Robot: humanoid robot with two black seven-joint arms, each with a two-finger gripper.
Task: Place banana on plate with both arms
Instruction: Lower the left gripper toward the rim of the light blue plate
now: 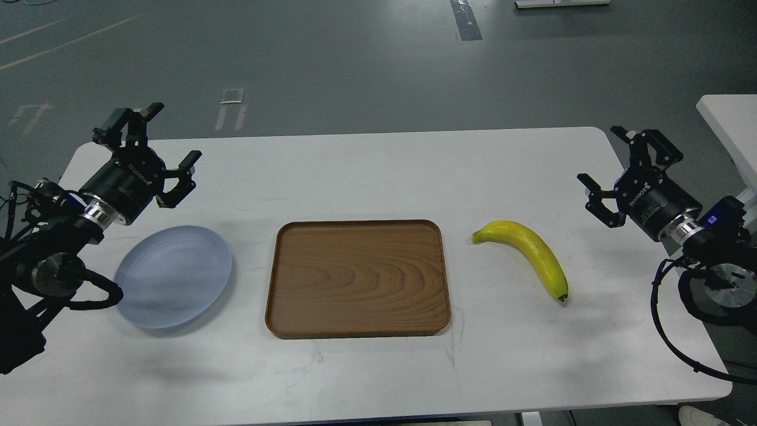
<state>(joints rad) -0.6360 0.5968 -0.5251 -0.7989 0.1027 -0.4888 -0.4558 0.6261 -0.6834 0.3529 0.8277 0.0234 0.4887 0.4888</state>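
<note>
The yellow banana [528, 251] lies on the white table at the right, its dark tip toward the front. The pale blue-grey plate [172, 275] rests at the left, with nothing on it. My left gripper [172, 137] hangs open above the table just behind the plate, fingers spread and holding nothing. Off to the right of the banana, my right gripper [604, 161] is open too, with a clear gap between it and the fruit.
A brown wooden tray [358, 278] sits in the middle of the white table [378, 171], between plate and banana. Another white table's corner [730, 112] shows at the far right. Grey floor lies beyond the far edge.
</note>
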